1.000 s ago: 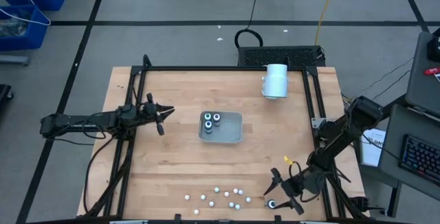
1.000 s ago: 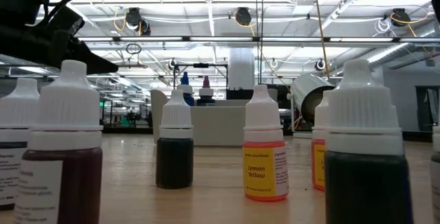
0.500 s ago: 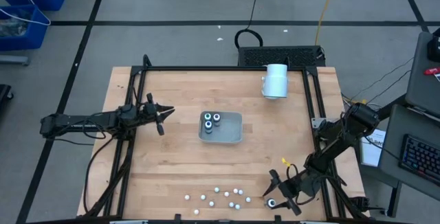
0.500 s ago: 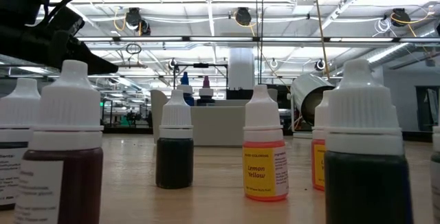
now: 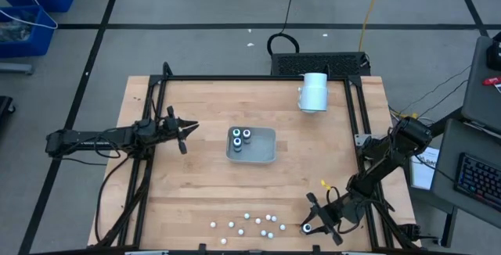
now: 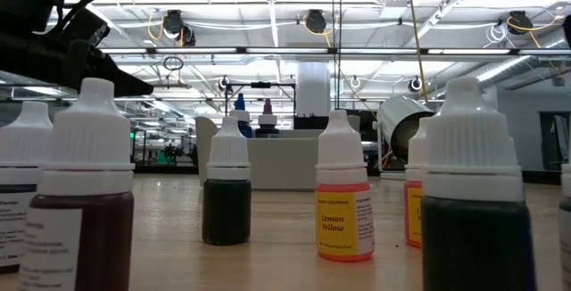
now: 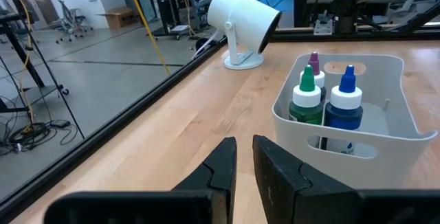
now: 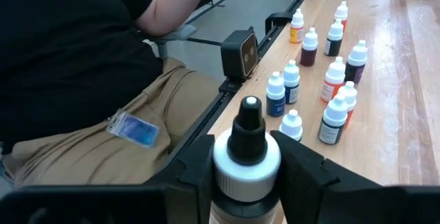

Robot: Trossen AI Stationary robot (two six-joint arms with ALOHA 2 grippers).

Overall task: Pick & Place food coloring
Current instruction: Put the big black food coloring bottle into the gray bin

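Your right gripper (image 8: 246,162) sits at the high view's lower right, its dark fingers closed around a small bottle with a white collar and black tip (image 8: 246,148); beyond it a cluster of small white-capped food coloring bottles (image 5: 249,224) stands along the lower edge; in the low view one orange-labelled bottle (image 6: 343,202) reads "Lemon Yellow"; mid-frame, three bottles stand in the pale grey tray (image 5: 262,152); your left gripper (image 5: 185,132) waits left of centre, fingers nearly together, empty.
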